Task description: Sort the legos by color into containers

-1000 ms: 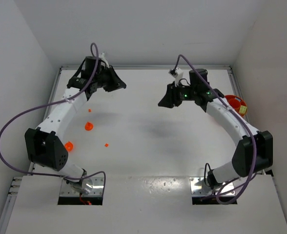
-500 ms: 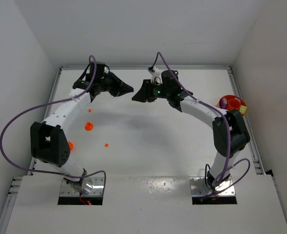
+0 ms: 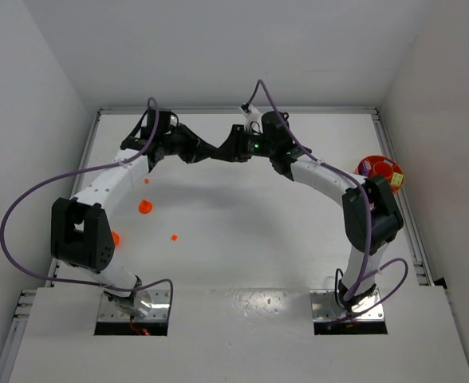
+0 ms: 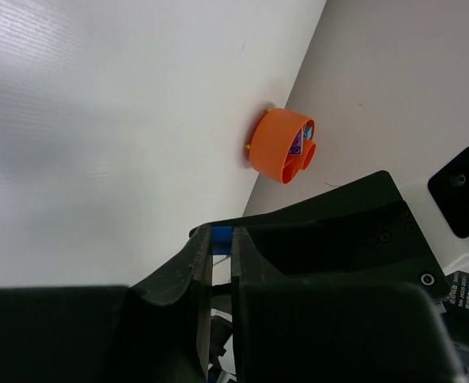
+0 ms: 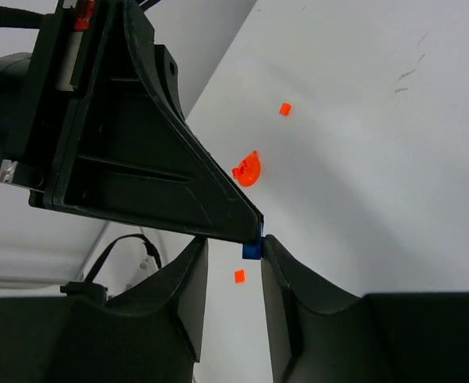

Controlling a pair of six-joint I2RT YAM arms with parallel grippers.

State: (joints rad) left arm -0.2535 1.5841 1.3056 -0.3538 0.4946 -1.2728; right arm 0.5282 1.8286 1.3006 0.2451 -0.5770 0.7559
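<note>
**At the far middle of the table (image 3: 242,231): a blue lego (image 4: 221,239) held**

Over that spot, the brick is pinched at the tips of the left fingers (image 4: 201,275), closed narrowly on it. The right fingers (image 5: 193,287) are spread slightly to either side of it, not clamped. An orange bowl (image 4: 270,148) with smaller cups (image 4: 297,144) inside is seen by the right wall. Orange-red legos (image 5: 285,109) are scattered on the left.

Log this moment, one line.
phase: likely handover, mid-air | left gripper: shut on blue lego | right gripper: open, straddling it | orange lego: loose on table
</note>
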